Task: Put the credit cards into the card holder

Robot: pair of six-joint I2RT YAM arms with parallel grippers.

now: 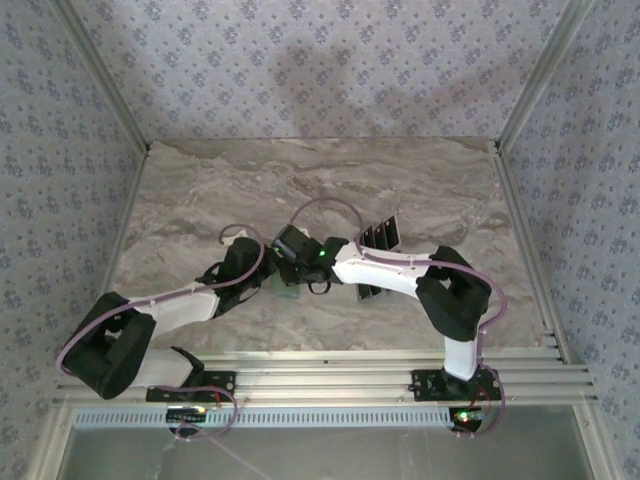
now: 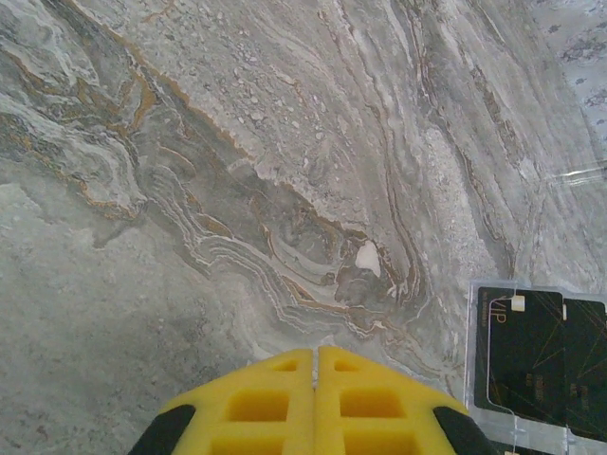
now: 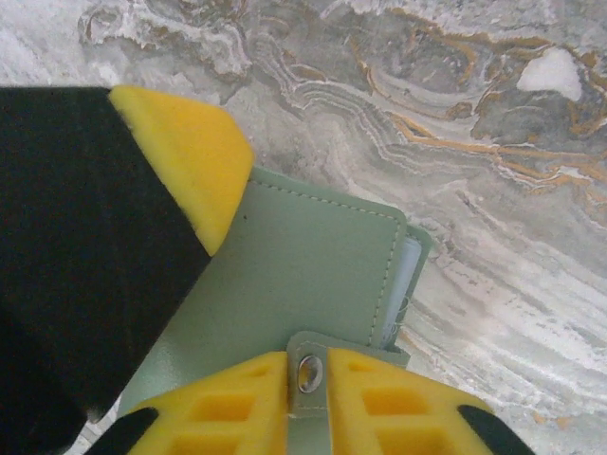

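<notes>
Near the table's front edge, right gripper clamps the card holder by its tab; closed left gripper should pin it.

Overhead camera looks down from behind; wrist cameras face the table closely.

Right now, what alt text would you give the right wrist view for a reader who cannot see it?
The right gripper has its yellow fingers closed on the snap tab of a sage-green card holder lying on a marble table. The left gripper rests its yellow tip on the holder's upper left corner.
</notes>
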